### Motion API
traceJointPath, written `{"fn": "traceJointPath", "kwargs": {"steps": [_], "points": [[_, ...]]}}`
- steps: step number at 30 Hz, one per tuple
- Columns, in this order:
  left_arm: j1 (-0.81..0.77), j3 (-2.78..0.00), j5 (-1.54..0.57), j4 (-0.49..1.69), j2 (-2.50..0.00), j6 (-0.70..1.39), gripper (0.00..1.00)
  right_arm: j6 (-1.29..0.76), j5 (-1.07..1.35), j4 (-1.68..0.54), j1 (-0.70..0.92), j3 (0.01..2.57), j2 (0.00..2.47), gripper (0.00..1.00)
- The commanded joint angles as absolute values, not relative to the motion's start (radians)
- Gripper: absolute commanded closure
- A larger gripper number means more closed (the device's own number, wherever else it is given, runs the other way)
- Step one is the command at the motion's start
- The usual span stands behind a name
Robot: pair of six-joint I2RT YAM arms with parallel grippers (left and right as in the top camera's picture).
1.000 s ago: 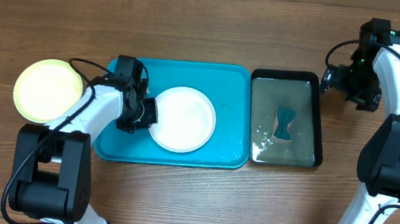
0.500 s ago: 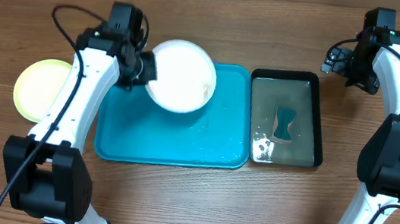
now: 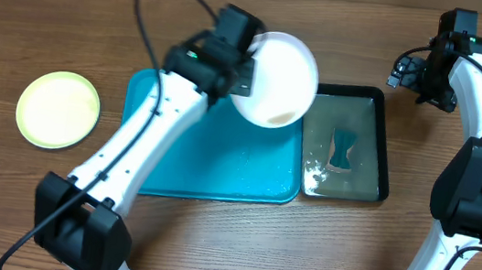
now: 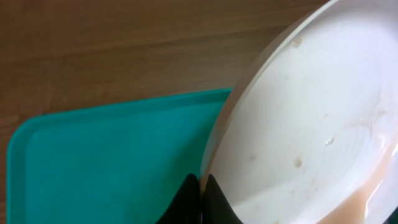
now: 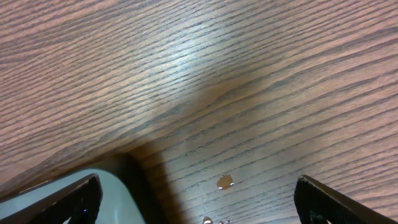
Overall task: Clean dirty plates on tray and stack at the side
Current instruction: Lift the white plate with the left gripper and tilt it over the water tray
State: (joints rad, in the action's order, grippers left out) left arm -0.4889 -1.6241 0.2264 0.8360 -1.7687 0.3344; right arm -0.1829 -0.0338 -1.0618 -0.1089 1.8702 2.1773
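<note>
While the left arm reaches diagonally from lower left to upper centre, the left gripper [image 3: 243,76] pinches the rim of the tilted white plate [image 3: 278,77], above the upper-right corner of the turquoise tray [image 3: 210,163]. The left wrist view shows pooled pinkish liquid and specks that the overhead misses. The right gripper [image 5: 199,202] gapes over bare counter [image 5: 249,74].

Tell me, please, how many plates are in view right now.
2. The white plate is held tilted by the left tool over the far right corner of the turquoise tray; the yellow-green plate lies on the table left of it. Another may hide underneath.
</note>
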Motion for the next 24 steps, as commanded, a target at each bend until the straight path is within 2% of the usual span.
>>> {"fn": "traceJointPath", "kwargs": {"steps": [1, 9, 15, 24], "points": [[-0.563, -1.652, 0.326, 0.796, -1.773, 0.343, 0.96, -0.187, -0.044, -1.055, -0.107, 1.885, 2.149, 0.0], [-0.698, -1.652, 0.466, 0.714, -1.773, 0.302, 0.96, -0.187, -0.044, -1.055, -0.107, 1.885, 2.149, 0.0], [-0.788, -1.652, 0.646, 0.664, -1.773, 0.14, 0.96, -0.187, -0.044, -1.055, -0.107, 1.885, 2.149, 0.0], [-0.951, -1.652, 1.022, 0.52, -1.773, -0.154, 0.96, -0.187, -0.044, -1.055, -0.107, 1.885, 2.149, 0.0]]}}
